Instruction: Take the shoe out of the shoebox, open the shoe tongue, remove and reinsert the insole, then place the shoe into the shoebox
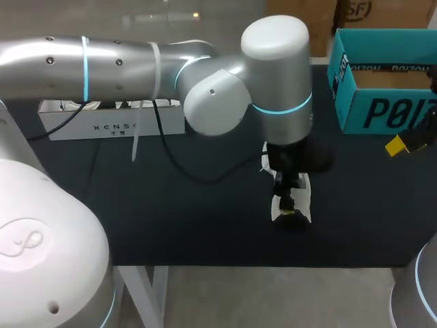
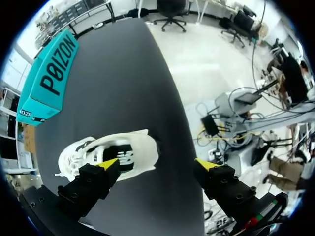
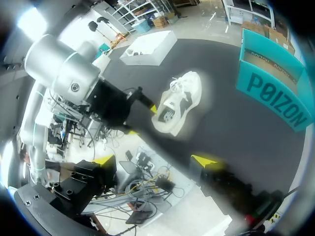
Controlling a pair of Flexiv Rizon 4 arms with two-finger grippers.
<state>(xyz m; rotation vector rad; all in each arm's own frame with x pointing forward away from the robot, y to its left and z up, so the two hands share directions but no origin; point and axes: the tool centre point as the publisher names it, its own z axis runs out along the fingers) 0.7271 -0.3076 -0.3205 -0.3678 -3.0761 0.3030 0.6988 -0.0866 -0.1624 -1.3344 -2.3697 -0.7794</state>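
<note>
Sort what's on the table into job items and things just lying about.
For the job: white shoe; teal shoebox; left gripper, open above the shoe.
Lying about: white box at the table's far edge.

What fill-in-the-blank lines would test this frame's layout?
The shoe lies on the ___, not in the shoebox. The left gripper, over the shoe, has its fingers ___. The shoe is mostly ___ in colour.
Missing words: table; open; white.
</note>
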